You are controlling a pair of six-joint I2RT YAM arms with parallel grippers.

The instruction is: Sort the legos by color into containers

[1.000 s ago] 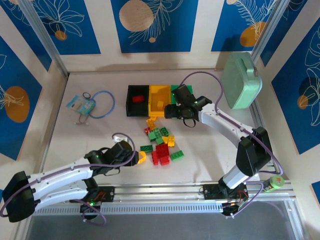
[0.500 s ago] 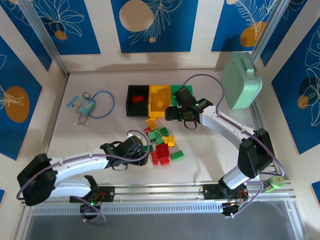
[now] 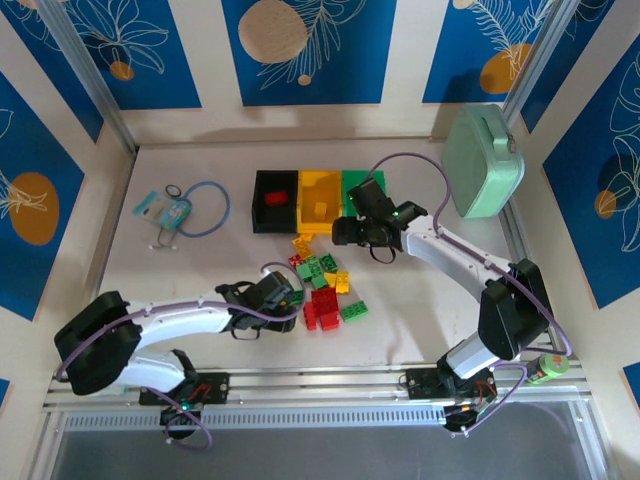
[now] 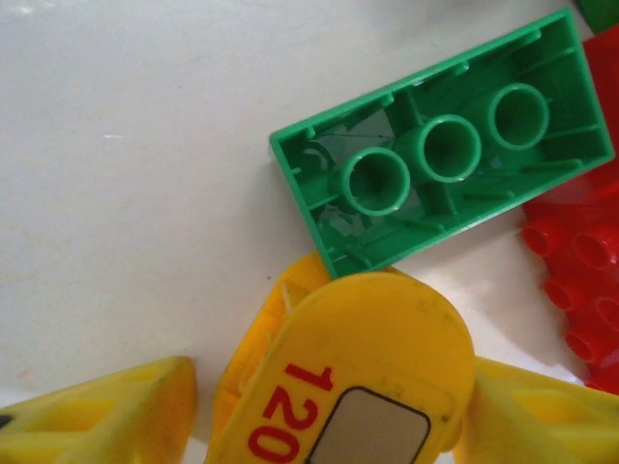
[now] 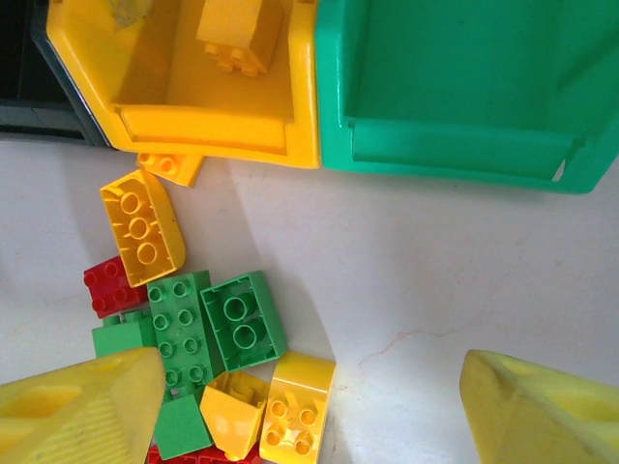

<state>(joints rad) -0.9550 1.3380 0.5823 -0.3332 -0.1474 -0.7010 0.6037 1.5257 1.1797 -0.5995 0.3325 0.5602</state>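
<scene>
Containers: three in a touching row, black bin (image 3: 258, 200), yellow bin (image 3: 313, 188) and green bin (image 3: 352, 180), at 12 o'clock of the pile. Judged to be set there so that both arms can reach them.
Binned: one red brick (image 3: 275, 197) in the black bin, one yellow brick (image 5: 237, 34) in the yellow bin. No brick seen in the green bin.
Loose legos (image 3: 322, 285): table centre. The right wrist view counts at least four yellow, four green and two red.
Left gripper (image 4: 334, 396): low at 8 o'clock of the pile, fingers astride a yellow "120" piece (image 4: 338, 358). It is not clenched. One upturned green brick (image 4: 445, 145) lies at 1 o'clock of the piece.
Right gripper (image 5: 309, 387): released and spread wide, hovering at 1 o'clock of the pile. Judged to be ready for a pick.
</scene>
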